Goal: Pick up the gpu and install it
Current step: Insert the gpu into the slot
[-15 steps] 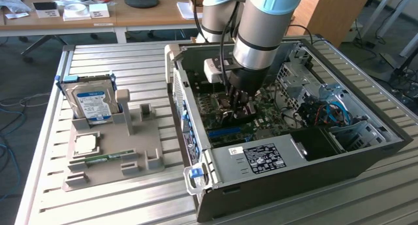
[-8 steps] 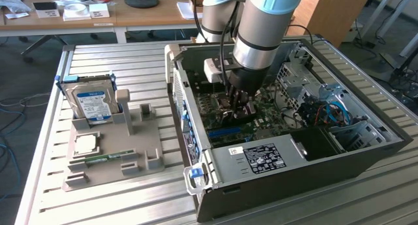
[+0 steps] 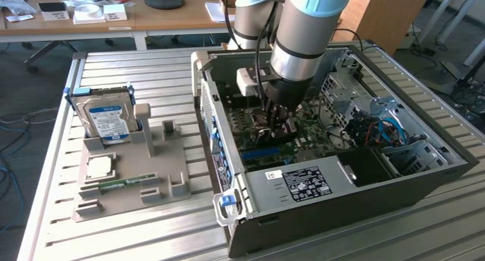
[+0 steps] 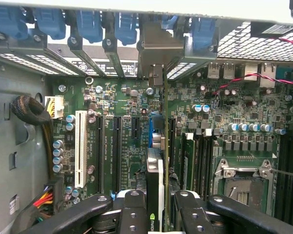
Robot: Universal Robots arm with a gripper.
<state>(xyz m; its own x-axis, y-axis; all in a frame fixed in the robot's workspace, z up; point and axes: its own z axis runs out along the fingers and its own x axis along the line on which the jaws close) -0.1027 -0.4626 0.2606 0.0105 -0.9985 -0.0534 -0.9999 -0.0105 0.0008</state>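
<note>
My gripper (image 3: 277, 114) reaches down inside the open computer case (image 3: 303, 187), over the green motherboard (image 3: 307, 133). It is shut on the gpu (image 3: 277, 131), a dark card held on edge. In the wrist view the gpu (image 4: 155, 178) runs edge-on between my two black fingers (image 4: 132, 209), with a green logo near them. Its grey metal bracket (image 4: 158, 48) stands at the case's rear slot openings. The card lies along the blue slot (image 4: 150, 127) on the motherboard (image 4: 117, 97); whether it touches the slot I cannot tell.
Outside the case, at the exterior view's left, a grey holder (image 3: 151, 159) carries a blue-labelled hard drive (image 3: 106, 116), a processor chip (image 3: 100, 167) and a green RAM stick (image 3: 121, 184). Cables (image 3: 383, 130) and drive cages fill the case's right side. A cable bundle (image 4: 34, 114) lies beside the board.
</note>
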